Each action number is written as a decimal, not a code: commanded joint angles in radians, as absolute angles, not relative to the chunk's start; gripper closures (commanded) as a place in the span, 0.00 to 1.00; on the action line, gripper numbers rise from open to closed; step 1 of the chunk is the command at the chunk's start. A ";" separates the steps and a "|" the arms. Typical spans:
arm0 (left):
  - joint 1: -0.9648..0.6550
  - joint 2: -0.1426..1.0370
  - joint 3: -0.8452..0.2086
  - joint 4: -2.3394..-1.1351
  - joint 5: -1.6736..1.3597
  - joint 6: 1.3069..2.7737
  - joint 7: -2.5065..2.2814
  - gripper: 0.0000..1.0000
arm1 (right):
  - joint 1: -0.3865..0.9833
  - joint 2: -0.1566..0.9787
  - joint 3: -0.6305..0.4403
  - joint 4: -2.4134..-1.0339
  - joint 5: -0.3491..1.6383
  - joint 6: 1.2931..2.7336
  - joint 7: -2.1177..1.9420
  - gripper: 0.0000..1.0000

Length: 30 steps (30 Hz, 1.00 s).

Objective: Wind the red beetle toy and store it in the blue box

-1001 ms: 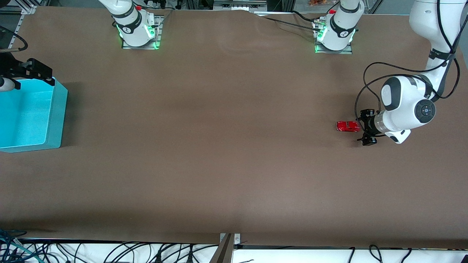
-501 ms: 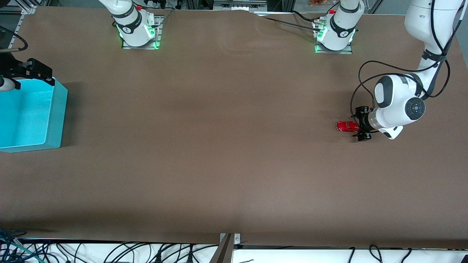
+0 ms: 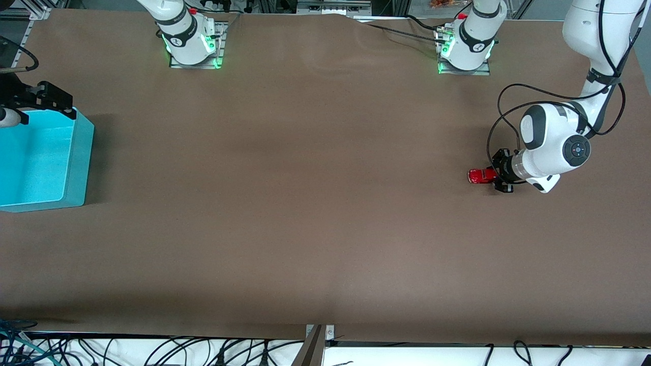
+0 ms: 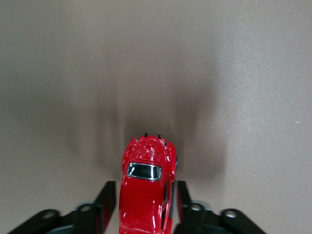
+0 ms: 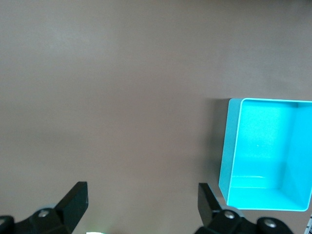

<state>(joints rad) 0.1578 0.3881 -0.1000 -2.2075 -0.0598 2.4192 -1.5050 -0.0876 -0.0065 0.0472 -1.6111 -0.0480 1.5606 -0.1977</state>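
The left gripper (image 3: 494, 177) is closed on the red beetle toy (image 3: 481, 176), its two fingers (image 4: 106, 204) pressed against the car's flanks at one end while the car rests on the table (image 3: 315, 203) toward the left arm's end. The grasp is thus judged to be made; the winding itself, probably a pull-back along the surface, is not shown as done, and the carry to the blue box (image 3: 76, 157) is left entirely. In the left wrist view, the toy's long axis is seen running straight out from between the fingers, its free end pointing away from the wrist; in the front view that axis lies along the table's length, with the free end directed toward the right arm's end, where the box stands well apart. The right gripper (image 5: 141, 204) is held wide and empty in the air near the box, where the right arm waits.
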 commanded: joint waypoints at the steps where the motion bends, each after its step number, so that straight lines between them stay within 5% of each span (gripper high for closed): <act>1: 0.124 0.371 -0.121 -2.201 -0.086 2.421 -1.522 1.00 | -0.092 0.003 0.046 -1.585 -0.043 1.546 -0.213 0.00; 30: 0.095 0.419 -0.144 -2.174 -0.100 2.434 -1.612 1.00 | -0.092 0.003 0.046 -1.585 -0.044 1.546 -0.215 0.00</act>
<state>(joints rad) 0.0885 0.4044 -0.1458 -2.1816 -0.0778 2.4223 -1.6091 -0.0876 -0.0065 0.0471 -1.6110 -0.0480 1.5606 -0.1977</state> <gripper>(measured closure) 0.559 0.000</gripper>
